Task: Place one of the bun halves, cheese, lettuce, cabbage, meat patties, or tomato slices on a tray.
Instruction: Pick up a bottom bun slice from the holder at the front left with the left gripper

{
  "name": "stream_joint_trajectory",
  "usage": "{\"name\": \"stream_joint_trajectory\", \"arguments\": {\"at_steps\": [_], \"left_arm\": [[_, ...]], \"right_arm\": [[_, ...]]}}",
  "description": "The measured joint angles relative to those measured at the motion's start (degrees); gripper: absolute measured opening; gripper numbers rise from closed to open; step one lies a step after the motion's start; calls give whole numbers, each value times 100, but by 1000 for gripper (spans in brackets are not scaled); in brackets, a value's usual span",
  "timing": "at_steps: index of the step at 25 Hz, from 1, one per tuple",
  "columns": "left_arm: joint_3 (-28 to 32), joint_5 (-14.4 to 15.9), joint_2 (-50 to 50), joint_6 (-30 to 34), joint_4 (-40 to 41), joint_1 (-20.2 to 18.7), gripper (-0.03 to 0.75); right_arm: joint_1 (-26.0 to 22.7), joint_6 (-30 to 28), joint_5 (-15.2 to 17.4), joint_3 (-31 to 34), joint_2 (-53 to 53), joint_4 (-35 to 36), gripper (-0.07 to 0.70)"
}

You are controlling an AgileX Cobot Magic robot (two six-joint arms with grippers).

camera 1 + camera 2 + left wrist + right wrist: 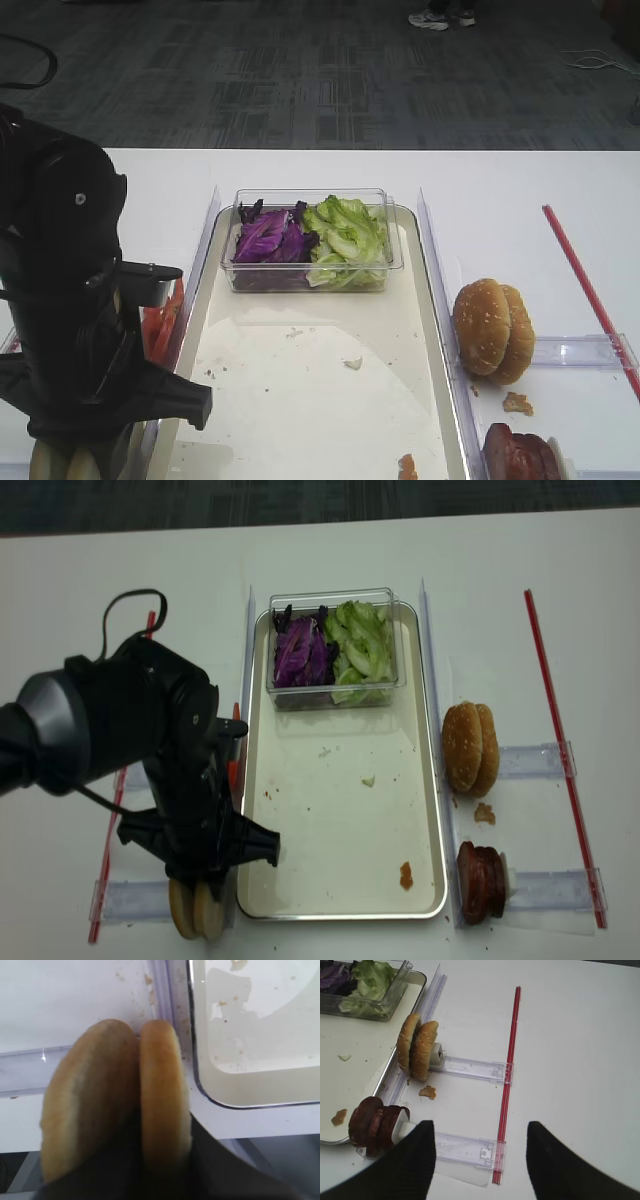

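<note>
So the left gripper is down at the near-left corner of the tray, jaws clamped on one of the bun halves, the one nearer the tray, standing on edge just outside the rim. A second half leans against it. Right gripper hovers with jaws wide apart near the meat patties. Lettuce and cabbage sit in the clear box on the tray's far end.

No legible text, labels, brand marks, numbers or signs appear in any view; none on the tray, the clear box or the bench.
</note>
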Motion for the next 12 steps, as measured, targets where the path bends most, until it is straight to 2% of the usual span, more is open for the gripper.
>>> {"name": "stream_joint_trajectory", "arguments": {"at_steps": [3,10,12], "left_arm": [[0,12,0,-8,0,0,80],[-9,37,0,-12,20,0,68],[-71,202,0,-12,20,0,67]], "right_arm": [[0,0,0,0,0,0,427],[0,0,0,0,0,0,427],[0,0,0,0,0,0,427]]}}
